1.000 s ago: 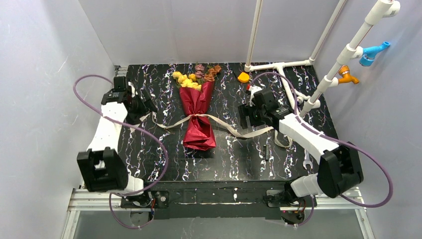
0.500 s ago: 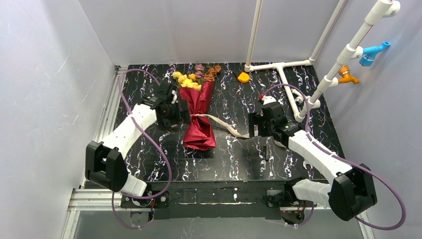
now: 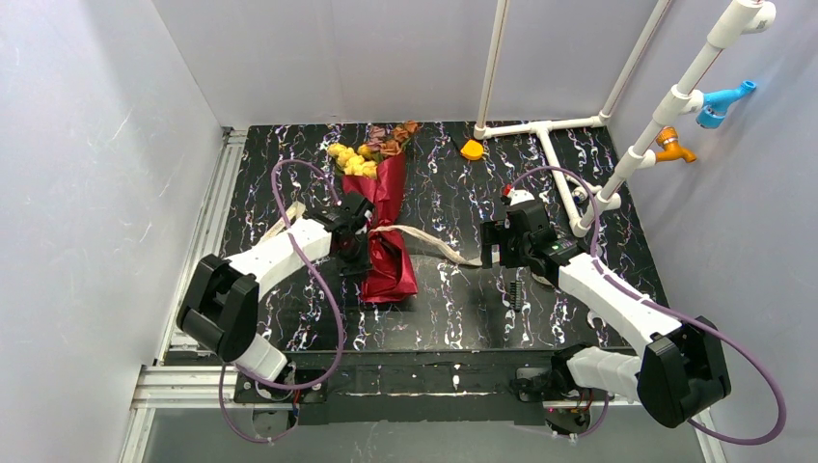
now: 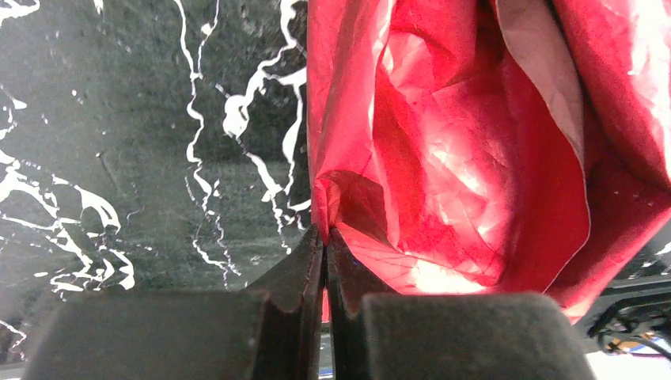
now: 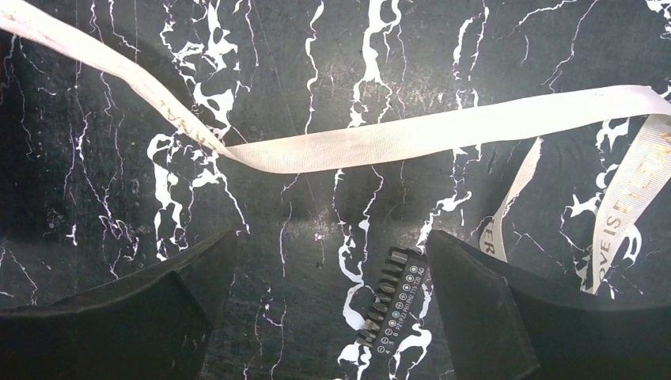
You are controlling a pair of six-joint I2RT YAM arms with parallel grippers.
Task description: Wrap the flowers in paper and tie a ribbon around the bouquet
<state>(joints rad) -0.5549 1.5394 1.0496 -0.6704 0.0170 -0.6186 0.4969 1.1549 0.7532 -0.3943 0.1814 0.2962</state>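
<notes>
Shifted since the earlier frame, the left gripper [image 3: 357, 241] is brought hard against the left side of the bouquet [image 3: 388, 198], and the bouquet is turned so that its blooms are swung further left. The right gripper [image 3: 494, 246] is found where it was half a second before.

The black marbled table [image 3: 453, 318] is seen beneath both grippers, and the bouquet is laid on it. Its wide end is pointed away, beyond the left gripper.

The paper [image 4: 475, 158], red and crinkled, is spread ahead and to the right of the left gripper's fingertips [image 4: 305, 269]. Its near edge is met by them: the jaws are pressed together, with a fold of that edge seemingly pinched between them.

The ribbon [image 5: 380, 142] is wrapped round the bouquet's waist, and its loose end is trailed across the table ahead of the right gripper. That gripper's jaws are spread wide, with nothing held between them.

The flowers [image 3: 371, 152] are gathered in the paper's wide end, well beyond the left gripper. A small black bit holder [image 5: 389, 297] is laid on the table between the right gripper's fingers, nearer than the ribbon.
</notes>
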